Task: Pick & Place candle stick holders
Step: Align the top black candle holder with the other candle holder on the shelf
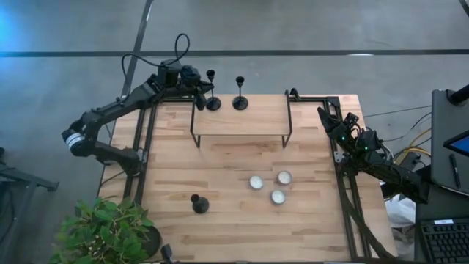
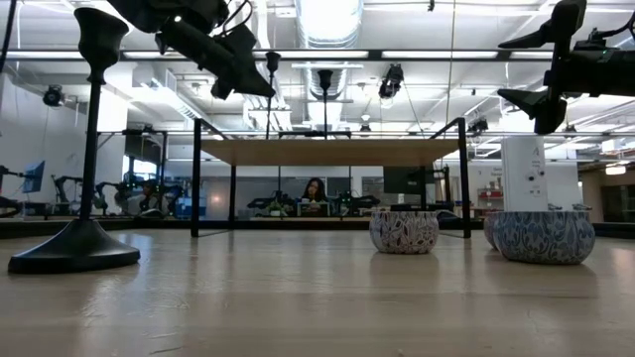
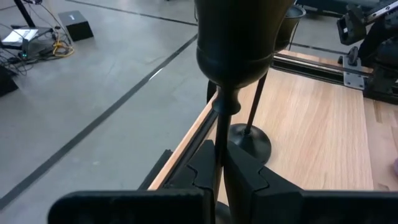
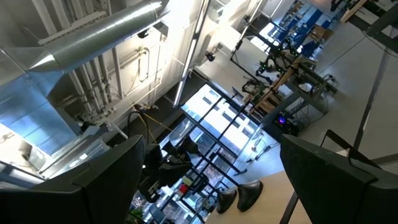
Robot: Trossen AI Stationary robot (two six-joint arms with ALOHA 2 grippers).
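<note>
Three black candle stick holders show. One (image 1: 212, 103) stands at the far left of a raised wooden shelf (image 1: 242, 123), its stem between my left gripper's (image 1: 200, 94) shut fingers; its cup (image 3: 239, 50) fills the left wrist view. A second (image 1: 239, 101) stands on its round base just to its right, also in the left wrist view (image 3: 250, 142). The third (image 1: 199, 204) stands on its base on the table at the near left, large in the low view (image 2: 79, 238). My right gripper (image 1: 327, 117) is open and empty, raised at the table's far right (image 2: 526, 69). My left gripper pinches the thin stem (image 3: 219, 134) between its two fingers, in the stem's upper half, below the cup. The fingers slant down from the table's left and lie across the stem. The holder is upright. The fingers hide its base in the wrist view; in the high view it shows over the shelf top.
Three small patterned bowls holding white candles (image 1: 256, 182) (image 1: 283, 177) (image 1: 278, 196) sit right of the table's middle. Black frame rails run along the left (image 1: 139, 147) and right (image 1: 344, 183) table edges. A potted plant (image 1: 102, 231) stands at the near left corner.
</note>
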